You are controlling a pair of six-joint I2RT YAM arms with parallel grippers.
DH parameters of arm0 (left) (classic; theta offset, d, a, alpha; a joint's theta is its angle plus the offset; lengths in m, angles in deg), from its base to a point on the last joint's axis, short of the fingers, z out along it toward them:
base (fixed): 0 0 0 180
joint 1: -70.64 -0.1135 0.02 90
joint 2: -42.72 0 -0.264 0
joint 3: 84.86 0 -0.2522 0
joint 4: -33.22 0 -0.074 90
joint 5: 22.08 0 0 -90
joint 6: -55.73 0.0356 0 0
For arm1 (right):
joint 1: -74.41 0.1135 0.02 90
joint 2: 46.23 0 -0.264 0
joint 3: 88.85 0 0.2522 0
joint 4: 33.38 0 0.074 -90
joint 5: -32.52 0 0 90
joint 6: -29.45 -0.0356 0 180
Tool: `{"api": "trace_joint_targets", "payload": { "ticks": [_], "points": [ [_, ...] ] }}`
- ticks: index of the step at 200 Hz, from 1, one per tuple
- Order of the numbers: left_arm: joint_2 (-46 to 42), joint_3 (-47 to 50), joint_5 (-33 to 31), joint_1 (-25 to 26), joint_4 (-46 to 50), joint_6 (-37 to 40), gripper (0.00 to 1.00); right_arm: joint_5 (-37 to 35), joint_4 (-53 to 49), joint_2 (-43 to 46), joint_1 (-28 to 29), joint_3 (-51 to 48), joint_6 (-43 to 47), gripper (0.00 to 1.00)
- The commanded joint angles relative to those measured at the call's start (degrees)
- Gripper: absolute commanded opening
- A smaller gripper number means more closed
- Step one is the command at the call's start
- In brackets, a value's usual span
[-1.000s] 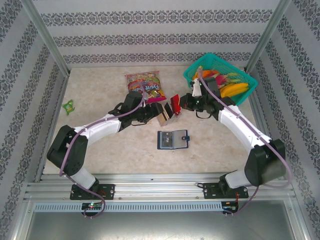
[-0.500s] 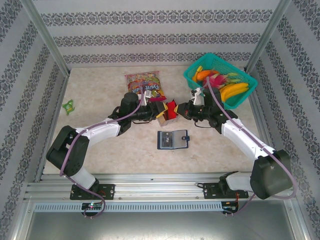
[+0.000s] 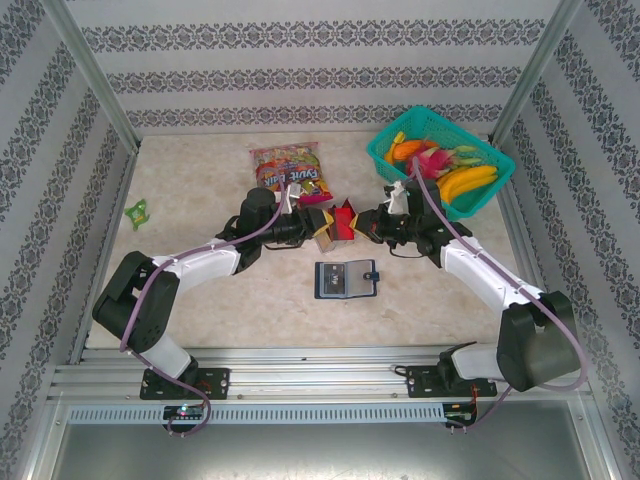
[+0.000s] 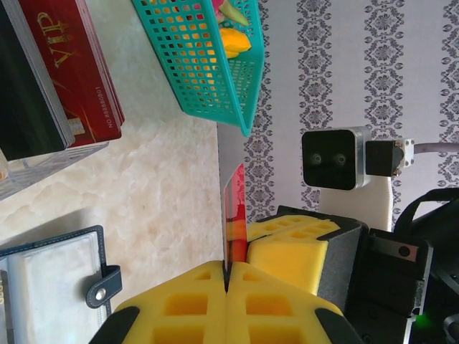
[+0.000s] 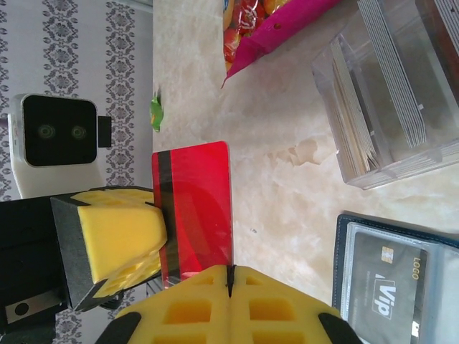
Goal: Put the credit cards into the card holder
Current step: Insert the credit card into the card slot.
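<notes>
A red credit card point(image 3: 343, 218) hangs above the table between both grippers. My left gripper point(image 4: 228, 287) is shut on the red card point(image 4: 234, 215), which shows edge-on in its yellow pads. My right gripper point(image 5: 229, 283) is shut, its pads against the near end of the card point(image 5: 197, 208), whose face shows there, while the left gripper's pad point(image 5: 118, 236) clamps the striped side. The navy card holder point(image 3: 345, 279) lies open on the table just below them, a black VIP card in one slot point(image 5: 387, 279). More red and black cards point(image 4: 72, 64) stand in a clear box point(image 5: 401, 107).
A teal basket point(image 3: 378, 156) of toy fruit stands at the back right. A colourful snack bag point(image 3: 288, 165) lies behind the left gripper point(image 3: 318, 224). A small green item point(image 3: 137, 211) sits near the left wall.
The left gripper has come up a little and shut on the red card between the two grippers. Little has moved in the last half second.
</notes>
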Motion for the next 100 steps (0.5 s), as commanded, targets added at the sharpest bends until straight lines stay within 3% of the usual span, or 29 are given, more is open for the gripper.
{"api": "trace_joint_targets", "payload": {
  "ticks": [1,15,33,67,100],
  "points": [
    [-1.55,0.60,0.76,-0.16,-2.53,-0.43,0.00,1.08,-0.65,-0.29,-0.46,-0.47,1.73,0.05],
    [-1.72,0.63,0.07,-0.07,0.23,0.70,0.00,-2.44,-5.94,0.10,-0.61,-0.21,4.91,0.16],
    [-2.29,0.70,-2.51,0.38,8.17,5.41,0.00,-8.21,-11.94,0.83,-0.33,-0.96,8.69,0.20],
    [-0.76,-0.01,-10.02,4.51,21.91,14.37,0.00,-10.18,-11.92,0.70,2.79,-6.03,9.70,0.15],
    [3.36,0.65,-12.29,8.19,21.43,14.70,0.00,-14.62,-11.90,-2.58,9.37,-6.77,10.45,0.12]
  ]
}}
